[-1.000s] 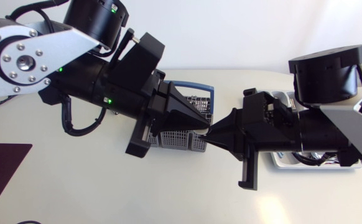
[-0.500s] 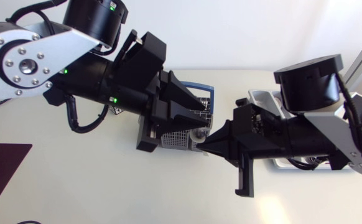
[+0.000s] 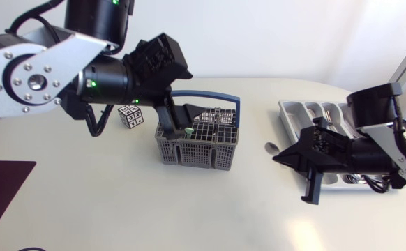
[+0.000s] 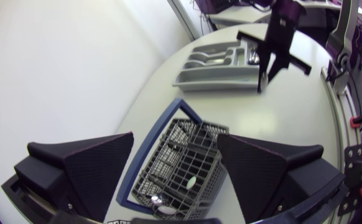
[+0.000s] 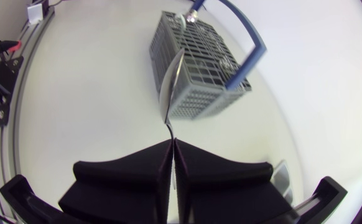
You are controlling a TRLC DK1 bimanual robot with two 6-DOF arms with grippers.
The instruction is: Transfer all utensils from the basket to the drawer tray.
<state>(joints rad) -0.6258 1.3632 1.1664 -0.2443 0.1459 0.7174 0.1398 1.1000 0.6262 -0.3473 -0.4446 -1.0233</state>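
The right hand [image 5: 173, 143] is pinching a spoon [image 5: 171, 82] by its handle just beside the tray [image 3: 290, 110], likely for laying it in. The left hand [image 4: 175, 140] is hovering spread open over the basket [image 4: 190, 158], probably for another.

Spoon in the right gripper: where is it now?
Head view: the spoon is at my right, held by its handle in the right gripper, between the basket and the drawer tray, nearer the tray.
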